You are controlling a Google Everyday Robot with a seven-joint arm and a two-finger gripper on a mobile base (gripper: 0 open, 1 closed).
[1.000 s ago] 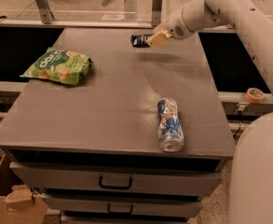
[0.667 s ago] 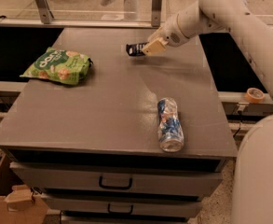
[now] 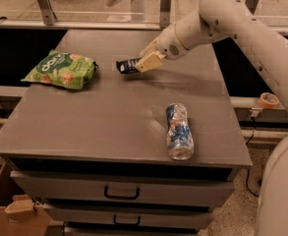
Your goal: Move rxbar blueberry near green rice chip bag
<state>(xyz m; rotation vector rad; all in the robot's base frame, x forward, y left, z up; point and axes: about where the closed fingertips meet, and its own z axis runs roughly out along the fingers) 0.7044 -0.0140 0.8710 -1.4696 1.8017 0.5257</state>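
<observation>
The rxbar blueberry (image 3: 127,66) is a small dark wrapper with pale lettering, held in the air just above the grey table. My gripper (image 3: 142,63) is shut on its right end, with the tan fingers (image 3: 149,61) clamped on it. The green rice chip bag (image 3: 60,69) lies flat at the table's left side, a short way left of the bar. The bar's left end points toward the bag and does not touch it.
A crushed blue-and-silver drink can (image 3: 178,131) lies near the table's front right. The grey table (image 3: 109,127) tops a drawer cabinet (image 3: 121,193). A roll of tape (image 3: 267,100) sits on a ledge at the right. A cardboard box (image 3: 15,213) stands at the lower left.
My gripper has carried the bar leftward and toward the front, from the table's far right part to a spot a short way right of the green bag.
</observation>
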